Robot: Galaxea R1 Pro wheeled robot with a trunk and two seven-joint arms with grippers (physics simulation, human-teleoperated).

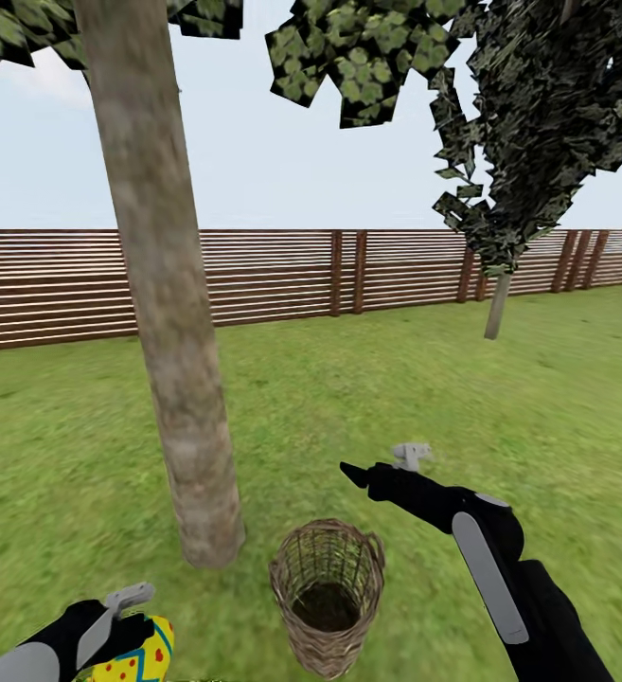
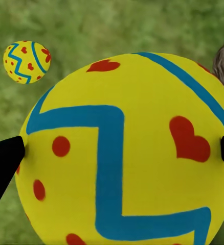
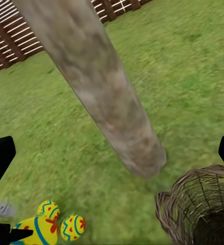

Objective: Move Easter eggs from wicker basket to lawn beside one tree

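My left gripper (image 2: 121,150) is shut on a yellow Easter egg (image 1: 145,658) with red hearts and a blue zigzag, low at the head view's bottom left. In the right wrist view, two more Easter eggs (image 3: 48,208) (image 3: 72,227) lie on the lawn (image 1: 396,379) beside the held one, a little out from the foot of the thick grey-brown tree (image 1: 159,284). The wicker basket (image 1: 328,597) stands upright just right of the trunk, and its inside looks dark and empty. My right gripper (image 1: 382,464) hovers open above and behind the basket, holding nothing.
A brown slatted fence (image 1: 282,275) closes the garden behind the lawn. A thin-trunked tree (image 1: 496,303) with low dark foliage stands at the back right. Open grass stretches to the right of the basket and behind it.
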